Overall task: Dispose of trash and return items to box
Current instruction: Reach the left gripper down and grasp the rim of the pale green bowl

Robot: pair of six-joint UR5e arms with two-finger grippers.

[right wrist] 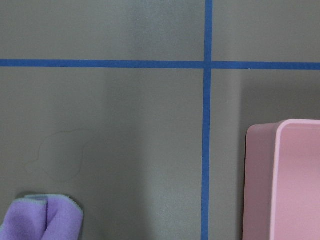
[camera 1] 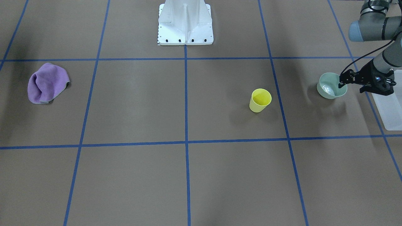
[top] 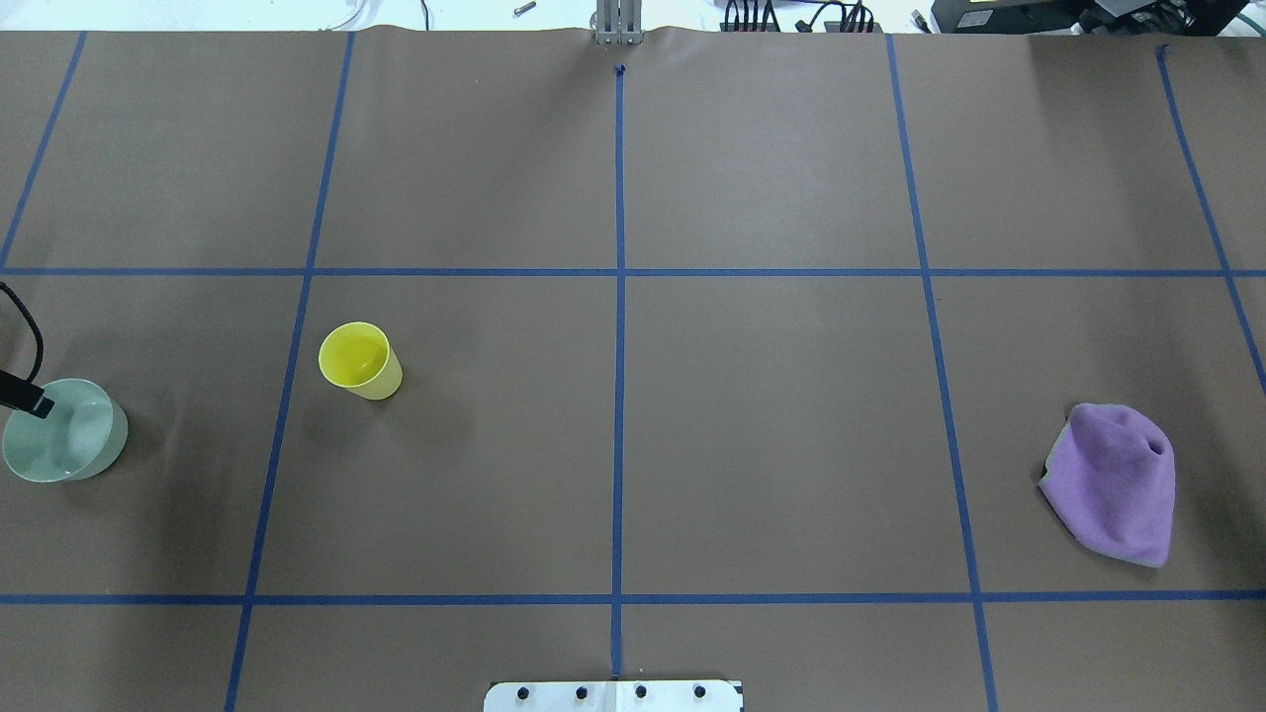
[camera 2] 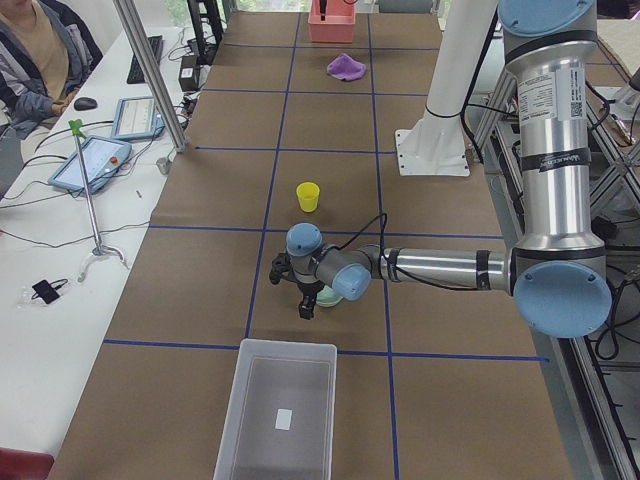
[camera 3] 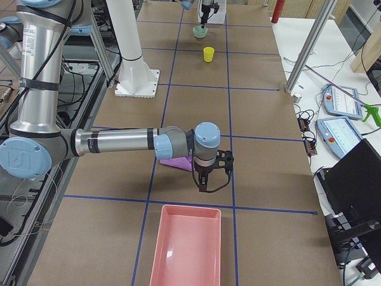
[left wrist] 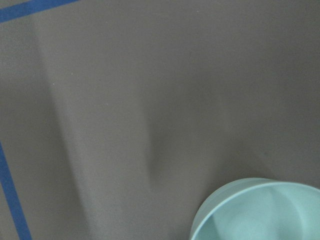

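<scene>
The sage-green bowl (camera 1: 329, 87) sits at the table's left end, also in the overhead view (top: 64, 435) and the left wrist view (left wrist: 260, 210). My left gripper (camera 1: 351, 87) hangs at the bowl's rim on the bin side. Its jaws look open, one fingertip (top: 35, 403) over the rim. The pale-yellow cup (camera 1: 260, 99) stands upright and alone, toward the middle from the bowl (top: 361, 361). The frosted-white box (camera 1: 389, 110) lies just beyond the bowl (camera 2: 275, 410). My right gripper (camera 3: 205, 179) hangs low by a purple cloth; it is open.
A crumpled purple cloth (camera 1: 47, 83) lies at the table's right end (top: 1113, 485). A pink tray (camera 3: 184, 250) lies beyond it, its corner in the right wrist view (right wrist: 290, 175). The white robot base (camera 1: 185, 25) stands mid-table at the robot's edge. A person sits beyond the side desk (camera 2: 40, 60).
</scene>
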